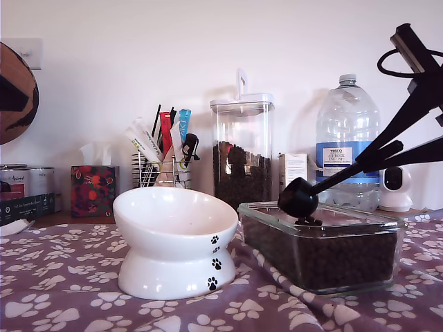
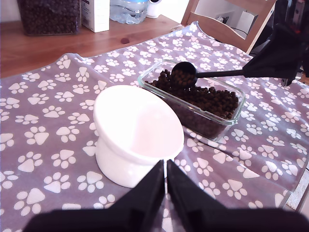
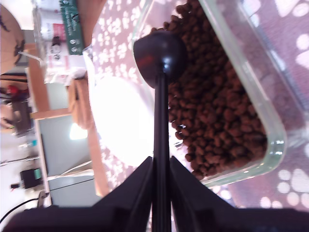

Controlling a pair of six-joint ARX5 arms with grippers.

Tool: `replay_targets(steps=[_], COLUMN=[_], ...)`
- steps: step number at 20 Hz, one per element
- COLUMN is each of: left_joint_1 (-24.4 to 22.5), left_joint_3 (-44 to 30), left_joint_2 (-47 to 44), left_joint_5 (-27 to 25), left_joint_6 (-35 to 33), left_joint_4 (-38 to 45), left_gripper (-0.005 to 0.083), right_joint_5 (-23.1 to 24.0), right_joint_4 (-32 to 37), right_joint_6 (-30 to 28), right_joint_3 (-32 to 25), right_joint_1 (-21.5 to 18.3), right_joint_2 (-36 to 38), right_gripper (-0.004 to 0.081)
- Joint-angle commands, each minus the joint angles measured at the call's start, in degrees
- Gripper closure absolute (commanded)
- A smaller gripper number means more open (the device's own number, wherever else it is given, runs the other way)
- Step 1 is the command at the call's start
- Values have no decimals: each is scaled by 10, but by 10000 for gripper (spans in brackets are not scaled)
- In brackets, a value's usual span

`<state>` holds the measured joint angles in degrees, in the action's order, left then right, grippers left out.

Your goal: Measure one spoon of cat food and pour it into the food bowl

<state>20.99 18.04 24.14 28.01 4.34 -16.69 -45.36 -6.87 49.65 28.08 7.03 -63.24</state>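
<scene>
The black spoon (image 1: pixel 298 198) hangs just over the end of the clear glass dish (image 1: pixel 387 266) nearest the bowl, its cup (image 2: pixel 184 75) filled with brown cat food. My second gripper (image 1: pixel 377 155) is shut on the spoon's handle (image 3: pixel 161 130), reaching in from the exterior view's right. The dish holds a deep layer of cat food (image 3: pixel 217 111). The white food bowl (image 1: pixel 176 242) stands beside the dish, toward the exterior view's left, and looks empty (image 2: pixel 137 130). My first gripper (image 2: pixel 166 170) is shut on nothing, close in front of the bowl, and does not show in the exterior view.
A purple paw-print cloth (image 1: pixel 62 290) covers the table. Along the back wall stand a tall canister of kibble (image 1: pixel 241 155), a water bottle (image 1: pixel 348 138), a wire holder of sticks (image 1: pixel 164 159), a tissue box (image 1: pixel 93 190) and a small white camera (image 1: pixel 396 188).
</scene>
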Motion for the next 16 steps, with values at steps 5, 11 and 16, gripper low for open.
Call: replay_targets(steps=[5,11,16], left_joint_1=[2,2,17], left_joint_3=[-1,-1,-1], left_joint_2=[2,2,18], left_joint_5=[1,1,0], left_joint_6=[2,2,2], left_joint_4=[2,2,11], left_gripper=[793,793,793], right_joint_5=[-50,-52,-8], right_joint_4=[50,107,140], right_joint_6=[39,94,108], right_joint_3=[-1,-1,-1], right_joint_1=[2,48,118], right_joint_2=[-3,-3,-3], right_gripper=[783,783,783])
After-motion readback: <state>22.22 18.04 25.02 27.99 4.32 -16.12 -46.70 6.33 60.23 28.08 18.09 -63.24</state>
